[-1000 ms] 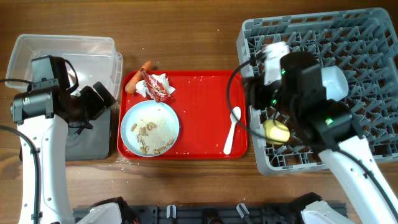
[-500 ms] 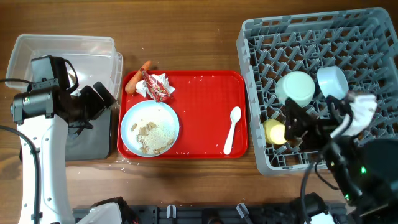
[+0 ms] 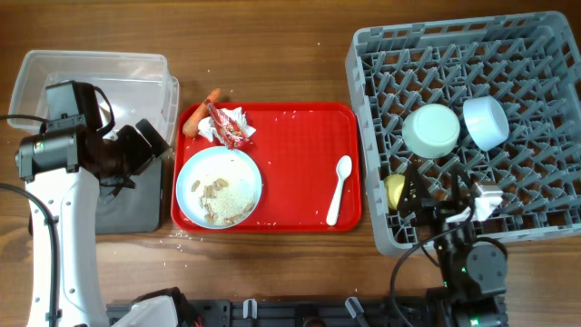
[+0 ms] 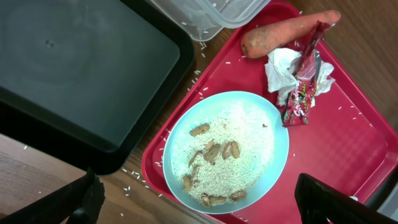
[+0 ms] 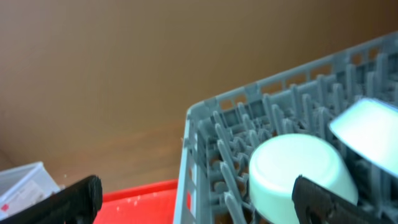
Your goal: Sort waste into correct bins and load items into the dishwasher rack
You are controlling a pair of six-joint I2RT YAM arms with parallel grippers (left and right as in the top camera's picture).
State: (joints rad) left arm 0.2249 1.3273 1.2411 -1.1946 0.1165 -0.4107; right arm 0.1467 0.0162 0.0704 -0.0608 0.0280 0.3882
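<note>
A light-blue plate with beige rice scraps sits on the red serving tray; it also shows in the left wrist view. A carrot piece and a red-and-white wrapper with tissue lie at the tray's back left. A white spoon lies at the tray's right. The grey rack holds an upturned pale-green bowl, a light-blue bowl and a yellow cup. My left gripper is open and empty, left of the plate. My right gripper is open and empty, at the rack's front edge.
A clear tub stands at the back left, with a black tray in front of it, partly under my left arm. Loose rice grains lie on the wood by the red tray's front left corner.
My right arm has pulled back from over the rack toward the table's front edge, uncovering the pale-green bowl in the rack. The left arm has not moved.
</note>
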